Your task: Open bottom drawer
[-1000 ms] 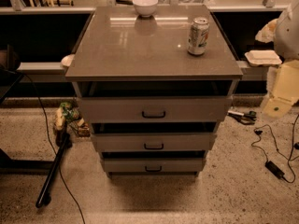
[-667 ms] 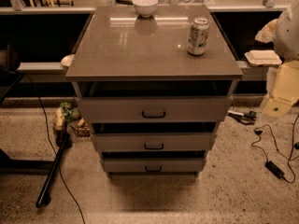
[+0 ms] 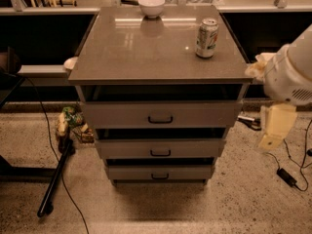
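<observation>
A grey-beige cabinet [image 3: 158, 48] with three drawers stands in the middle. The bottom drawer [image 3: 131, 172] is the lowest and narrowest front, with a small dark bar handle [image 3: 160, 176] at its centre. Above it are the middle drawer [image 3: 122, 149] and the top drawer [image 3: 117, 115]. Dark gaps show above each front. My gripper [image 3: 274, 128] hangs at the right edge, beside the cabinet at the height of the upper two drawers. It is apart from the cabinet and well above and right of the bottom drawer's handle.
A white bowl [image 3: 151, 5] and a drink can [image 3: 206, 31] stand on the cabinet top. A black pole [image 3: 56, 177] and cables lie on the floor at left. A cable with a black adapter [image 3: 286, 176] lies at right. A dark shelf runs behind.
My arm with the gripper has moved down and slightly left, closer to the cabinet's right side. The drawers have not moved.
</observation>
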Robot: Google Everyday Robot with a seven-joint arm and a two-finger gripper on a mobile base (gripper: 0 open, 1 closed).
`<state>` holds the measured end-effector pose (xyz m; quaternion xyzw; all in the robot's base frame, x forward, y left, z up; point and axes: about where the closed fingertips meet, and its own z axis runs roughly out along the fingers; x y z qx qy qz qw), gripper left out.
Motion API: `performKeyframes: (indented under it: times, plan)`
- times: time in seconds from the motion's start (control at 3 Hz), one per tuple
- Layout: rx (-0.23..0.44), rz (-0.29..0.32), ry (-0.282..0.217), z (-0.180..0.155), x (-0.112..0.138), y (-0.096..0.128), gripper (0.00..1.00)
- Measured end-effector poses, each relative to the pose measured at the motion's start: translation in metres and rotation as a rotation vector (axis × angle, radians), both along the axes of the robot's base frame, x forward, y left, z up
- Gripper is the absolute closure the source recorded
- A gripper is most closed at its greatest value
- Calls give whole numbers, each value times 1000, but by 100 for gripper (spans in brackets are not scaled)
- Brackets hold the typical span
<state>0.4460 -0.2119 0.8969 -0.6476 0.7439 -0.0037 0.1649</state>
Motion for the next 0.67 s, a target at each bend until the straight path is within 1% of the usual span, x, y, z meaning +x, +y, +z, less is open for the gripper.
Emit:
performKeyframes:
  times: [0.33,0.67]
  plan:
    - [52,68,30,-67,5,9,0]
    - [52,68,30,-67,5,9,0]
